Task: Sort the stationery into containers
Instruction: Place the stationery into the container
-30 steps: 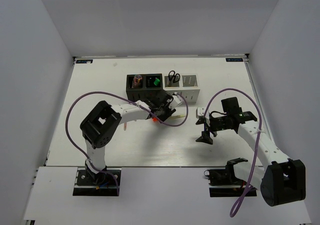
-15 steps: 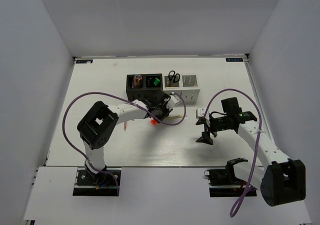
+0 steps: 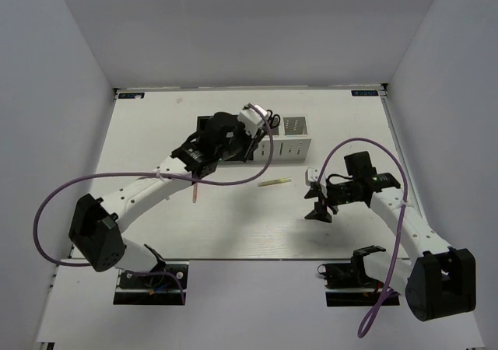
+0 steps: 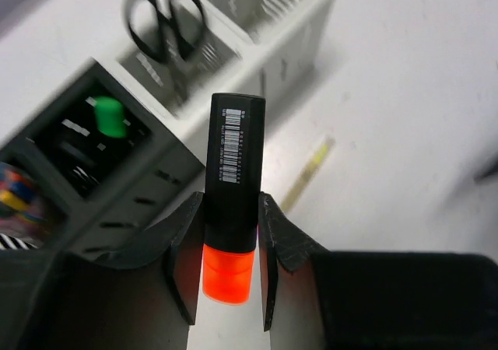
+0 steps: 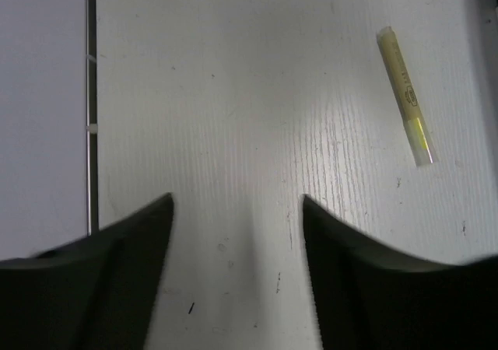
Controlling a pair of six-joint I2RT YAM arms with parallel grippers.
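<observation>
Left gripper (image 4: 231, 245): the jaws are clenched on a black marker (image 4: 236, 152) with its orange cap toward the wrist. It is held above the containers (image 4: 289, 62), near where the black cups meet the white. The scissors (image 4: 163, 25) are seen standing in 1 white cup.

Right gripper (image 5: 237, 233): the jaws are spread with nothing between them, low over the desk (image 5: 233, 93). 1 yellowish stick (image 5: 405, 93) is seen flat between row and right gripper, apart from both. The desk is enclosed by white walls (image 3: 70, 93) on 3 sides.
</observation>
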